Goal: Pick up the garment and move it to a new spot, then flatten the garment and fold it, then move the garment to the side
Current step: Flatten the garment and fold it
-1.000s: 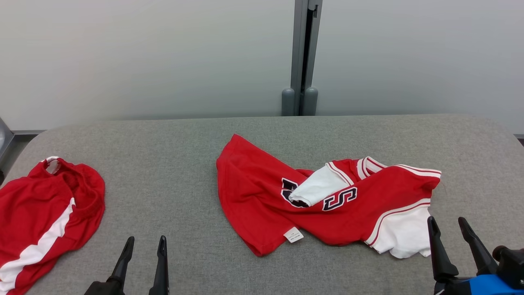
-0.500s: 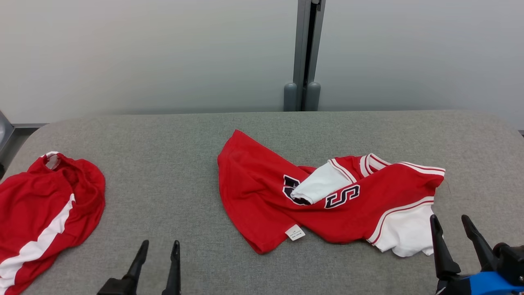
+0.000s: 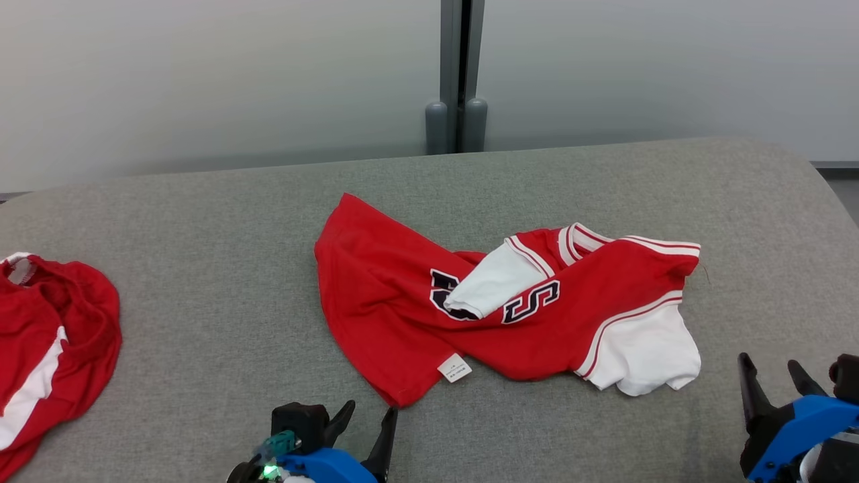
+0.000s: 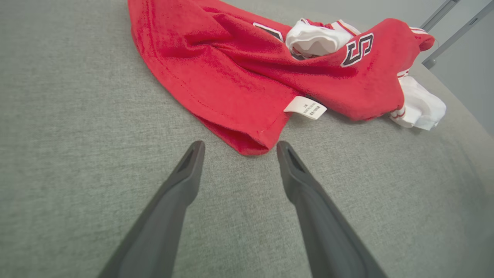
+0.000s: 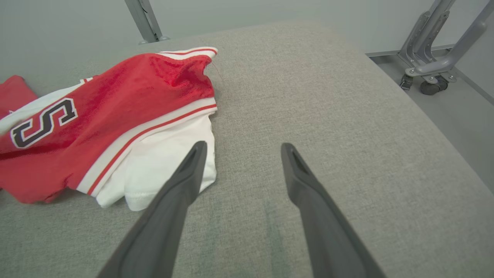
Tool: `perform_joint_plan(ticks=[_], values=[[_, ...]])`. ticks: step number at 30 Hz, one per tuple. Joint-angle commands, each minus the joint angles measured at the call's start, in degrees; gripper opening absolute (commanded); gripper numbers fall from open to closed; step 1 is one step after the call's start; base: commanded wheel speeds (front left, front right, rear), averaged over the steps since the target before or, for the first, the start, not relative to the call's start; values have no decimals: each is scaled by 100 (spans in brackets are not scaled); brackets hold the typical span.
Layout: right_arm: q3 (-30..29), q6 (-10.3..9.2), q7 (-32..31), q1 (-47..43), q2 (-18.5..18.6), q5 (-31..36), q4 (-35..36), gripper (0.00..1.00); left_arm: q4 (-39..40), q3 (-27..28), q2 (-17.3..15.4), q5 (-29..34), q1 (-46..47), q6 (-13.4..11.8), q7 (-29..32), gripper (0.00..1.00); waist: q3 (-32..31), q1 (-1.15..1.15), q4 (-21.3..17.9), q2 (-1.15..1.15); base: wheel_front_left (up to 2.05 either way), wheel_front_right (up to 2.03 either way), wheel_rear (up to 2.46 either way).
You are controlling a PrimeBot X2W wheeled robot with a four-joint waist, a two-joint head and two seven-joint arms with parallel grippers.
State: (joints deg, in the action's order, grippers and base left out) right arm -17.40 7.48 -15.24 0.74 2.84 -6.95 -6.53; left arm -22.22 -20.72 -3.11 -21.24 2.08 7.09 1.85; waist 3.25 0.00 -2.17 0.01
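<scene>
Both our left gripper [image 3: 370, 409] and right gripper [image 3: 768, 362] stay spread, empty. Left has neared the crumpled red-and-white fabric jersey [image 3: 396, 315].

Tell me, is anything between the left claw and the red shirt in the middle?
Nothing visible. The open left gripper points at the garment, fingertips almost at its near corner, over bare grey table. The other garment lies far left.
</scene>
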Motion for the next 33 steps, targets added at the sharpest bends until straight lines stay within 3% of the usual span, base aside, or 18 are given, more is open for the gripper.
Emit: perform_joint_plan(ticks=[1, 4, 11, 20, 30, 31, 32, 33], values=[[0, 3, -61, 153, 7, -46, -141, 100, -115, -34, 5, -89, 174, -70, 146, 100, 43, 0, -45, -1, 0, 0, 0], [47, 3, -67, 426, 11, -116, -443, 100, -320, -155, 17, -293, 400, -284, 357, 100, 141, 0, -129, -1, 0, 0, 0], [266, 3, 226, 1002, 12, -219, -1278, 100, -871, -395, 20, -1088, 982, -530, 233, 100, 384, 0, -250, -1, 0, 0, 0], [559, 3, 358, 1431, 10, -233, -2170, 100, -1478, -1086, 24, -1493, 1315, -1188, 748, 100, 609, 0, -267, -1, 0, 0, 0], [856, 3, 553, 1930, 3, -380, -3123, 100, -1836, -1564, 32, -1671, 1442, -1466, 1301, 100, 847, 0, -220, -1, 0, 0, 0], [912, 3, 532, 1951, -3, -320, -3226, 100, -1876, -1592, 33, -1667, 1444, -1465, 1359, 93, 862, 0, -208, -1, 0, 0, 0], [954, 5, 471, 1968, -5, -299, -3331, 100, -1909, -1626, 36, -1663, 1441, -1433, 1417, 65, 878, 0, -195, -1, 0, 0, 0], [1002, 8, 433, 1982, -17, -253, -3419, 95, -1931, -1652, 37, -1676, 1435, -1398, 1453, 44, 888, 0, -184, -1, 0, 0, 0]])
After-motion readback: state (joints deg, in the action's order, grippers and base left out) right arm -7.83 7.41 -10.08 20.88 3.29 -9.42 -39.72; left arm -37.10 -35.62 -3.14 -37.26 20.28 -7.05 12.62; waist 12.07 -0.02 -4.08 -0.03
